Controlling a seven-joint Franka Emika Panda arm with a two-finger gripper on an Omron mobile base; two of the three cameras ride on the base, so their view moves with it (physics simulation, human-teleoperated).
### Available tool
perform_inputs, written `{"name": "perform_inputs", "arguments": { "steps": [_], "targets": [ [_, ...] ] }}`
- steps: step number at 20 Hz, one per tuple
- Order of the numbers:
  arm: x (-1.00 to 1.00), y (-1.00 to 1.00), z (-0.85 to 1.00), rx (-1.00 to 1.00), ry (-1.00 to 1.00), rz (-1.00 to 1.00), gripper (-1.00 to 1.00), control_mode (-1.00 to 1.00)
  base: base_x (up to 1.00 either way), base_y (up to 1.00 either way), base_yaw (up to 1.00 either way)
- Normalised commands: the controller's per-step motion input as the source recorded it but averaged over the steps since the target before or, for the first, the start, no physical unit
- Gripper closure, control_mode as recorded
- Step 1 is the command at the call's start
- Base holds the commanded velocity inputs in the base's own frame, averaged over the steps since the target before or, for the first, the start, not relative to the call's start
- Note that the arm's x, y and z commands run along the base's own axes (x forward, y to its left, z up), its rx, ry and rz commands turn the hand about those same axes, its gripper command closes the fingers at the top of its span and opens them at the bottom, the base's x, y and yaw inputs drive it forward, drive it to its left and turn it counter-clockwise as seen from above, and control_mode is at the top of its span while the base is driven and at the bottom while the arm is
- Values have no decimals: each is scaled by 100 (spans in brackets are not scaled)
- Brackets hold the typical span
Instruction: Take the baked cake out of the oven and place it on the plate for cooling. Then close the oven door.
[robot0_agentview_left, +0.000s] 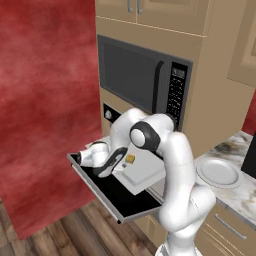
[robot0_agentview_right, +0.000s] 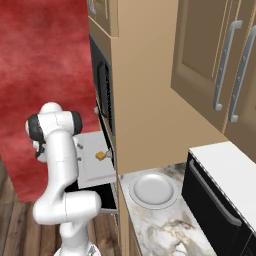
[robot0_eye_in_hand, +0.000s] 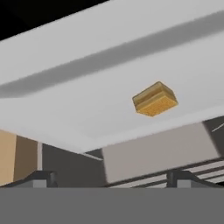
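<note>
left base view: the oven door (robot0_agentview_left: 117, 197) hangs open and flat, its dark glass facing up, below the oven (robot0_agentview_left: 111, 114) front with a round knob showing. a pale oven tray (robot0_agentview_left: 145, 172) juts out over the door, and the baked cake (robot0_agentview_left: 130, 159), a tiny golden block, sits on the tray about midway along it, toward the oven side. the pincer (robot0_agentview_left: 112, 162) is low over the door, just left of the cake and apart from it; its dark fingers point toward the tray. above the oven is the dark grey microwave (robot0_agentview_left: 142, 80) with a keypad. to the right, the plate (robot0_agentview_left: 218, 172) lies bare on the marbled surface (robot0_agentview_left: 240, 192).

right base view: the white arm stands in front, hiding the hand. the cake (robot0_agentview_right: 100, 155) rests on the tray (robot0_agentview_right: 92, 167) at the side nearest the oven opening. the plate (robot0_agentview_right: 152, 190) sits on the surface (robot0_agentview_right: 165, 225) just right of the oven column, well apart from the cake (nothing lies on it).

hand view: the cake (robot0_eye_in_hand: 155, 99) rests on the pale tray (robot0_eye_in_hand: 87, 78), ahead of the pincer (robot0_eye_in_hand: 112, 177) and off to one side of its line. the two dark finger tips (robot0_eye_in_hand: 41, 177) stand wide apart, spread, with nothing between them.
</note>
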Motion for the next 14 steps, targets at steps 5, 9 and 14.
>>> {"name": "perform_inputs", "arguments": {
  "steps": [5, 9, 14],
  "targets": [
    [58, -10, -2, 0, 7, -17, -100, -100, 0, 0, 0],
    [62, -21, -13, 1, 21, -8, -100, -100, 0, 0, 0],
    [10, -1, -60, 0, 2, -4, -100, -100, 0, 0, 0]
  ]
}}
